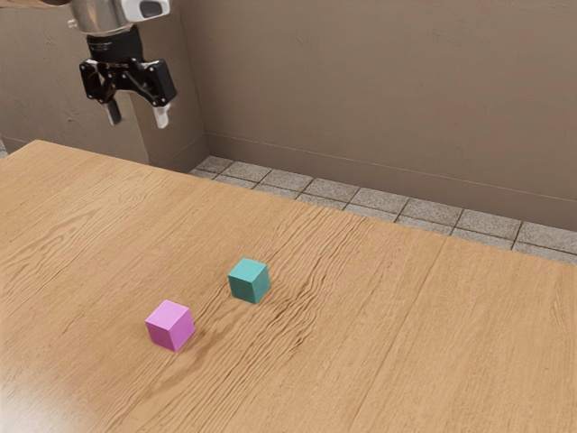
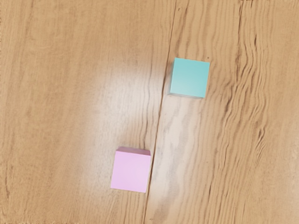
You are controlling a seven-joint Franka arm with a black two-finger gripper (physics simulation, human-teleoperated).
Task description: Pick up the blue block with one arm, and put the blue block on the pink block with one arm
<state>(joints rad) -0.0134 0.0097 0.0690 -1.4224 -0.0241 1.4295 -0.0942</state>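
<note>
Wooden tabletop (image 1: 433,343) carries both task items, each resting flat on the grain. The blue block (image 1: 249,280), teal in shade, sits near the middle of the table. The pink block (image 1: 169,325) lies near it but not touching, closer to the camera and toward the exterior view's left. The gripper (image 1: 138,117) hangs high above the table at the exterior view's upper left, its fingers spread apart with nothing between them. Governing relation: the blue block lies well below the fingers and, by the exterior view, appears offset toward that view's right and near side. The approach therefore probably calls for some lateral travel followed by a long straight descent. In the wrist view, the blue block (image 2: 189,77) and the pink block (image 2: 131,170) both present square top faces beneath the hand, with bare wood and a plank seam passing between them. Being a cube, the blue block has no long axis. Either pair of opposite faces suits the fingers, provided they are turned square to its sides. The pick-up is not yet begun. Caution: keep the descending fingers clear of the pink block.
</note>
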